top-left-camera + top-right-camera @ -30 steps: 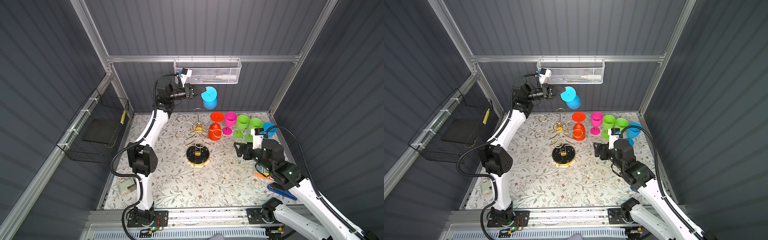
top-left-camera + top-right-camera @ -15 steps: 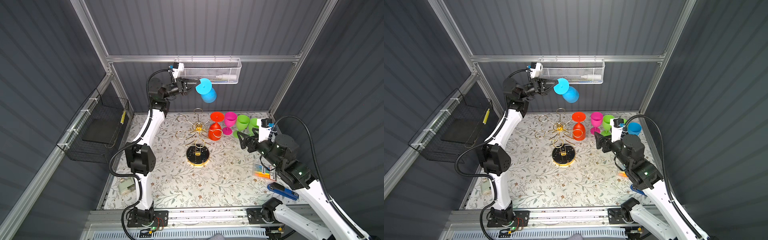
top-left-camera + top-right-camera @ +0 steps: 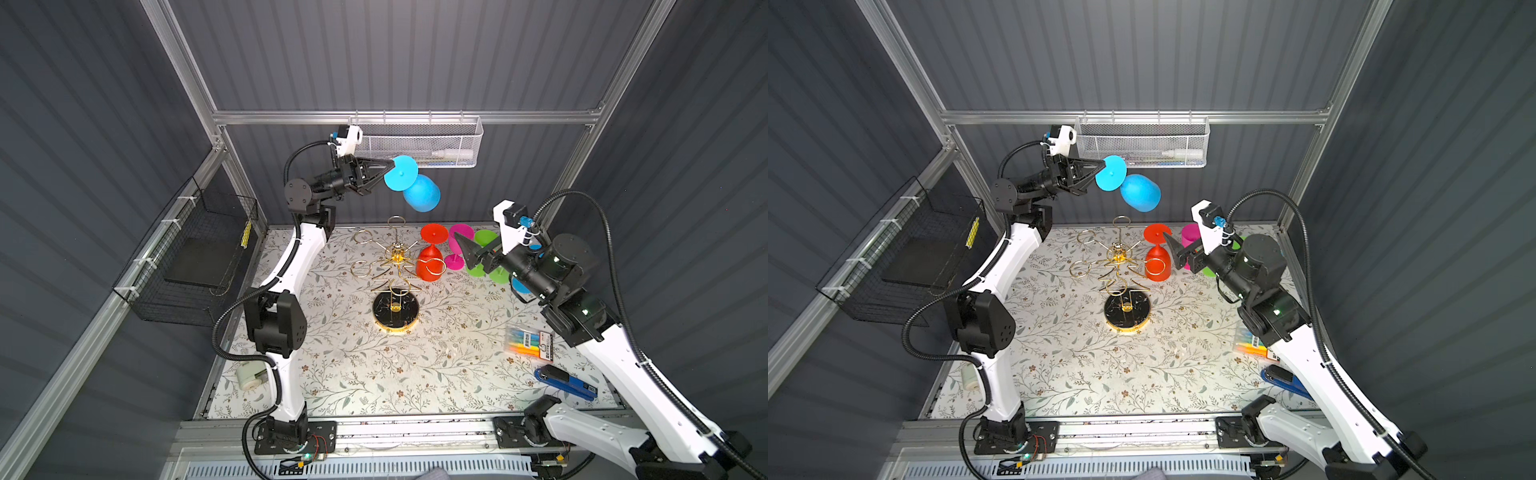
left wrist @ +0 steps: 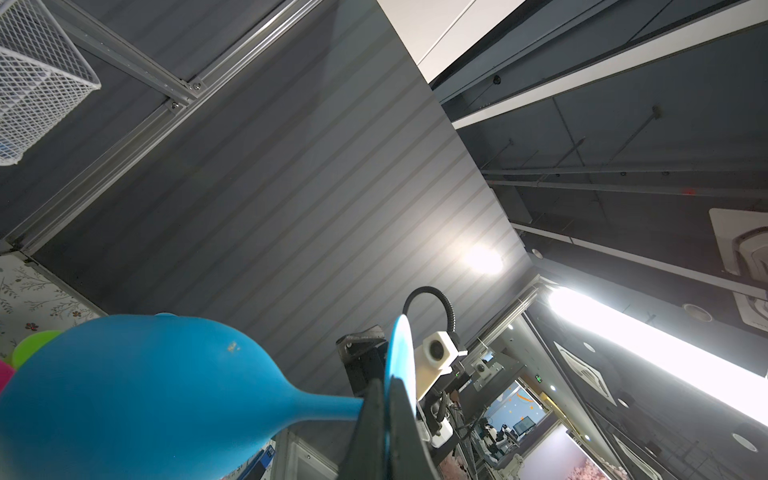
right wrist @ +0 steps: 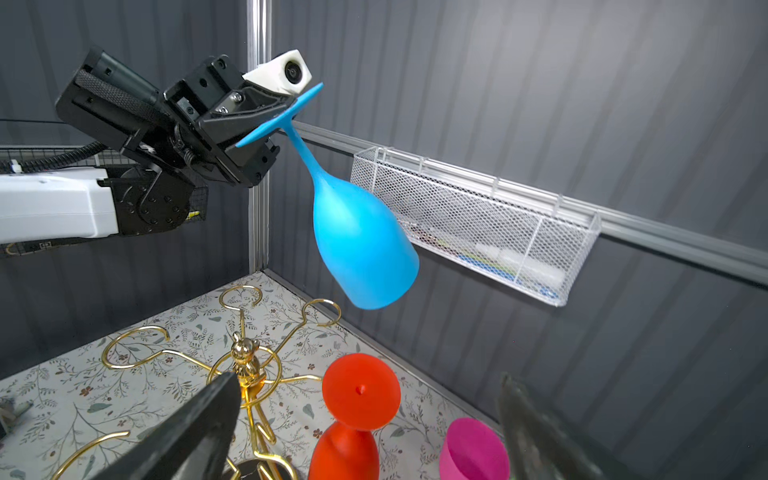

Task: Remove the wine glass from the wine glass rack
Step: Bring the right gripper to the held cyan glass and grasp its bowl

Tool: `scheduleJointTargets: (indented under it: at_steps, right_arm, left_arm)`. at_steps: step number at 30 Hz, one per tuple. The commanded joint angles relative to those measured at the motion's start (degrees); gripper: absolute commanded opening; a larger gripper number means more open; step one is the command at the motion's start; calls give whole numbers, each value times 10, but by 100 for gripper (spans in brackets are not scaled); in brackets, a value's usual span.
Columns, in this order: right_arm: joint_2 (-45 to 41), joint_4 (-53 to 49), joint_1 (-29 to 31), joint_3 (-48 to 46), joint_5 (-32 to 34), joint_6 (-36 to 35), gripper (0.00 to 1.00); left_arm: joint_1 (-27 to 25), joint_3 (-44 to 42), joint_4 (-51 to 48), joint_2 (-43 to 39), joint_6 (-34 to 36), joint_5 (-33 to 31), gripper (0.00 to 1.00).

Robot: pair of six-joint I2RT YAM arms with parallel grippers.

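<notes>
The gold wine glass rack (image 3: 395,258) (image 3: 1119,257) (image 5: 245,361) stands mid-table on its round black base. A red wine glass (image 3: 430,266) (image 3: 1158,266) (image 5: 360,392) hangs upside down at the rack's right arm. High above, near the back wall, my left gripper (image 3: 390,166) (image 3: 1102,164) (image 4: 388,384) is shut on the flat foot of a blue wine glass (image 3: 422,193) (image 3: 1140,193) (image 4: 124,382) (image 5: 361,249), whose bowl points down and right. My right gripper (image 3: 469,253) (image 3: 1177,254) (image 5: 370,380) is open just right of the red glass and holds nothing.
Magenta (image 3: 459,235) and green (image 3: 484,239) glasses stand at the back right, partly behind my right arm. A white mesh basket (image 3: 419,143) hangs on the back wall and a black wire basket (image 3: 199,257) on the left wall. A marker pack (image 3: 530,340) and a blue tool (image 3: 565,380) lie front right.
My left arm has raised the blue glass and tilted it a little. My right gripper has risen, moved left toward the red glass, and opened wider.
</notes>
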Motion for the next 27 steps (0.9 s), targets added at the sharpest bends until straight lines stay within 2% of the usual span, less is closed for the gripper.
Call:
scheduleJointTargets:
  at_steps: [1,11,27]
  right_arm:
    - [24,26,3,37,-40,-55,99]
    - [105,-1,9,108,-88,-91,99]
    - [201,-14,33,188,-89,-110,99]
  left_arm:
    - [0,-24,63,-42,-28,4,0]
    - [-7,-54,149,-46,-106,-9,0]
    - [-13,-87,169,-70,-116,-7,0]
